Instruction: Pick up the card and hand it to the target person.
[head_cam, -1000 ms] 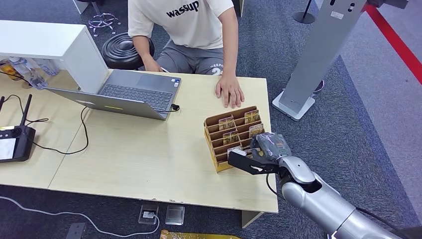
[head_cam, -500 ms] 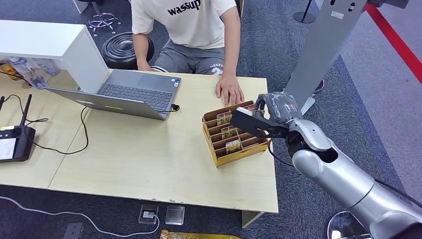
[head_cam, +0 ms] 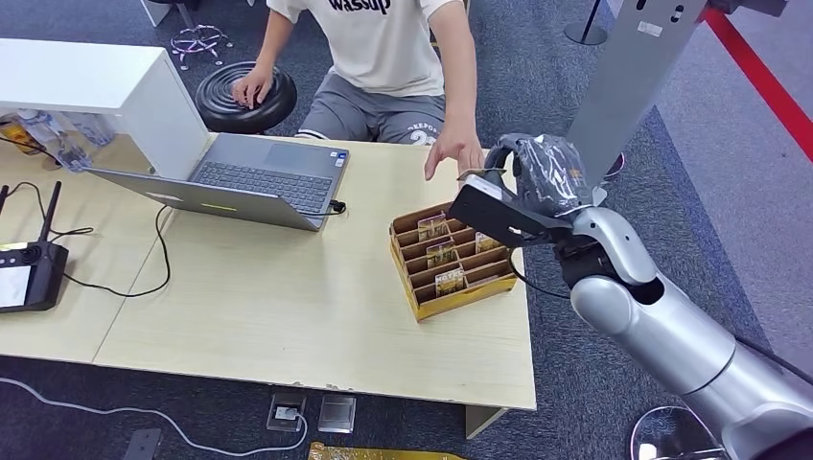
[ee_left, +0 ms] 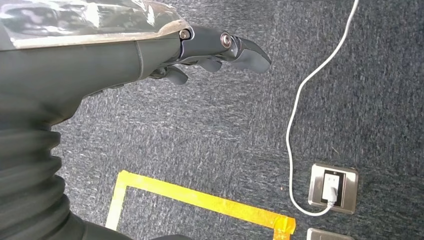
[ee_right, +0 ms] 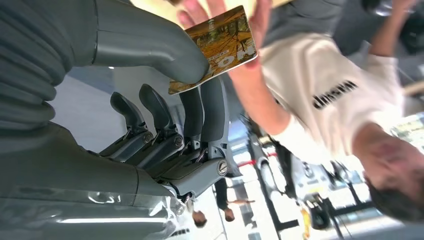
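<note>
- The person point(head_cam: 388, 48) sits across the table point(head_cam: 288, 297) and reaches a hand point(head_cam: 458, 151) toward the robot.
- The right hand point(head_cam: 537, 187) is up over the card box point(head_cam: 449, 261), thumb and fingers pinching the card point(ee_right: 215, 47).
- The left hand point(ee_left: 150, 50) hangs low with fingers loosely apart, holding nothing.
- The pick-up is done; the hand-over is left.

Surface point(head_cam: 288, 316) carrying an open laptop point(head_cam: 251, 178), a black controller point(head_cam: 27, 276) and a white box point(head_cam: 105, 91); stool point(head_cam: 235, 101) beyond; floor socket point(ee_left: 332, 188).
</note>
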`<action>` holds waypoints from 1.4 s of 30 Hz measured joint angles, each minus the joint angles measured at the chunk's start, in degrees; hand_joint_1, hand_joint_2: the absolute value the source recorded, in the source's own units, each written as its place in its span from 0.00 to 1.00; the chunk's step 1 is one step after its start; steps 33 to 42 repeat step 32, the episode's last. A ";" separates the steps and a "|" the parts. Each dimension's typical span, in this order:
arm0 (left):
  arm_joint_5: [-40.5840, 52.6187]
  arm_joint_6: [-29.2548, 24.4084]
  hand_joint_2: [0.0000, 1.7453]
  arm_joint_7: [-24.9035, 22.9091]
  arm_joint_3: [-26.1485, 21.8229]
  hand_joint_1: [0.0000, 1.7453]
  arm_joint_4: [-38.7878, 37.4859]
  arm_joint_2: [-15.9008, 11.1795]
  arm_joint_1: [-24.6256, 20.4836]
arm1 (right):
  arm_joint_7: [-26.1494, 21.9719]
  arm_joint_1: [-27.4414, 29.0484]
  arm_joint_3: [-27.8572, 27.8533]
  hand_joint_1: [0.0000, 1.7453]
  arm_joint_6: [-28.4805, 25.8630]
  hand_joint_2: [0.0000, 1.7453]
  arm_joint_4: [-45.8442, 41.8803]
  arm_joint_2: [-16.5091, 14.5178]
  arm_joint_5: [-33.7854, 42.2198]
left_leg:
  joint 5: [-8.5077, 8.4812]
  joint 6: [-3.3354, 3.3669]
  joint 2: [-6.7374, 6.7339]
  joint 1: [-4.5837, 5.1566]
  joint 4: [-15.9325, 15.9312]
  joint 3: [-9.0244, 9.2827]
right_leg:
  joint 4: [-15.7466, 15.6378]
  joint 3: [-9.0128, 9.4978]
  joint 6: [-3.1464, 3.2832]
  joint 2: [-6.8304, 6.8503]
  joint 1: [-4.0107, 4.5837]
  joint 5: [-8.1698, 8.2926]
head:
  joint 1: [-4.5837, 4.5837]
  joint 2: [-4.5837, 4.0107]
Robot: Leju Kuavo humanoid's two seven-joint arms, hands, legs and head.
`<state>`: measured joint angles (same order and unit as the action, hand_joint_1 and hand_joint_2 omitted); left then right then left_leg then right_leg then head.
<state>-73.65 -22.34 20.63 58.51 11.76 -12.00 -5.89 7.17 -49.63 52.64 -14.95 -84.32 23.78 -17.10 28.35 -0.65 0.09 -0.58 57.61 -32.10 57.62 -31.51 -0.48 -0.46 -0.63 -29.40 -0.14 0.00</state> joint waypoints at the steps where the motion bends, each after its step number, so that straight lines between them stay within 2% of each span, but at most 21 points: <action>1: 0.10 0.04 1.00 0.03 0.00 0.00 0.00 0.07 -0.02 | -1.54 0.23 -0.20 0.87 -1.72 1.00 0.31 -0.52 -0.37 | 0.00 0.00 0.00 0.00 0.00 0.00 | 0.00 0.00 0.00 0.00 0.00 0.00 | -0.02 0.00; 9: 0.48 -0.06 1.00 -0.05 0.00 0.00 0.00 0.92 -0.40 | -14.04 2.07 -1.49 0.87 -16.81 1.00 7.11 -6.88 -2.80 | 0.00 0.00 0.01 -0.03 -0.01 -0.04 | 0.01 -0.01 0.00 0.01 0.03 0.00 | 0.00 0.00; 13: 0.46 -0.24 1.00 -0.09 0.02 0.00 0.00 1.22 -0.53 | -18.51 2.59 -2.07 0.87 -19.64 1.00 11.58 -10.23 -0.45 | 0.00 0.00 0.00 -0.03 -0.01 -0.04 | 0.01 -0.02 0.00 0.00 0.03 0.00 | 0.00 0.00; 18: 0.31 -0.30 1.00 -0.10 0.02 0.00 0.00 1.39 -0.49 | -20.47 2.93 -2.20 0.87 -20.16 1.00 16.05 -13.50 0.73 | 0.00 0.00 0.01 -0.03 -0.01 -0.04 | 0.01 -0.02 0.01 0.01 0.03 -0.01 | -0.06 0.00; 19: 0.28 -0.30 0.75 -0.11 0.02 0.00 0.00 1.42 -0.47 | -20.63 3.01 -2.20 0.65 -20.18 1.00 16.77 -14.02 0.88 | 0.00 0.00 0.01 -0.03 -0.01 -0.04 | 0.01 -0.03 0.01 0.01 0.03 -0.01 | -0.07 0.00; 21: 0.31 -0.34 0.75 -0.30 0.02 0.00 0.00 1.47 -0.43 | -20.79 3.13 -2.20 0.22 -20.11 1.00 17.99 -14.79 1.25 | 0.00 0.00 0.01 -0.03 -0.01 -0.04 | 0.01 -0.03 0.01 0.01 0.03 -0.01 | -0.04 0.00; 22: 0.36 -0.38 0.50 -0.47 0.02 0.00 0.00 1.49 -0.42 | -20.82 3.19 -2.20 0.00 -20.03 1.00 18.56 -15.12 1.40 | 0.00 0.00 0.01 -0.03 -0.01 -0.04 | 0.01 -0.03 0.01 0.01 0.03 -0.01 | -0.03 0.00; 23: 0.41 -0.43 0.50 -0.63 0.02 0.00 0.00 1.50 -0.41 | -20.79 3.28 -2.20 0.00 -19.94 1.00 19.05 -15.36 1.56 | 0.00 0.00 0.01 -0.03 -0.01 -0.04 | 0.01 -0.03 0.01 0.01 0.03 -0.01 | -0.02 0.00; 25: 0.49 -0.51 0.00 -0.52 0.02 0.00 0.00 1.51 -0.39 | -20.61 3.52 -2.20 0.00 -19.83 1.00 19.75 -15.72 2.02 | 0.00 0.00 0.01 -0.03 -0.01 -0.05 | 0.01 -0.04 0.01 0.01 0.03 -0.01 | -0.01 0.00; 28: 0.38 -0.49 0.00 0.13 0.02 0.00 0.00 1.51 -0.38 | -20.62 4.02 -2.32 0.00 -18.81 1.00 20.19 -16.00 5.29 | 0.00 0.00 0.01 -0.03 -0.01 -0.04 | 0.01 -0.04 0.01 0.01 0.03 -0.01 | 0.02 0.00; 32: 0.10 -0.50 0.00 0.21 0.02 0.00 0.00 1.51 -0.35 | -22.17 4.96 -2.84 0.00 -15.00 1.00 20.23 -16.17 13.97 | 0.00 0.00 0.00 -0.03 -0.01 -0.04 | 0.01 -0.04 0.01 0.01 0.03 -0.01 | -0.03 0.00; 42: 0.10 -0.50 0.00 0.21 0.02 0.00 0.00 1.51 -0.35 | -22.17 4.96 -2.84 0.00 -15.00 1.00 20.23 -16.17 13.97 | 0.00 0.00 0.00 -0.03 -0.01 -0.04 | 0.01 -0.04 0.01 0.01 0.03 -0.01 | -0.03 0.00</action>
